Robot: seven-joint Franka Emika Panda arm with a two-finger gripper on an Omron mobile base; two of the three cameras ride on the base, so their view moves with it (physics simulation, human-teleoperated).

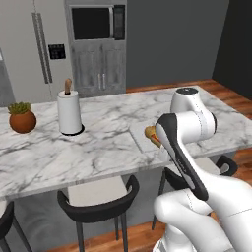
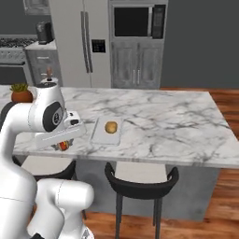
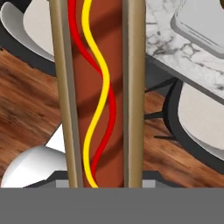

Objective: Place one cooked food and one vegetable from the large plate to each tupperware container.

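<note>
End effector (gripping hot dog) beyond counter edge

Soft, even light is falling from above; the marble counter is looking bright while the back wall is staying dim. Shadows are lying faint. Every rendered picture is showing slight blur.

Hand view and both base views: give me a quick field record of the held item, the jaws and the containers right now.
held item: hot dog in a bun, red and yellow sauce lines
jaws: shut on the hot dog
gripper place: over the counter's near edge
tupperware container: holds a potato
counter extras: paper towel roll, potted plant
below: stools
</note>
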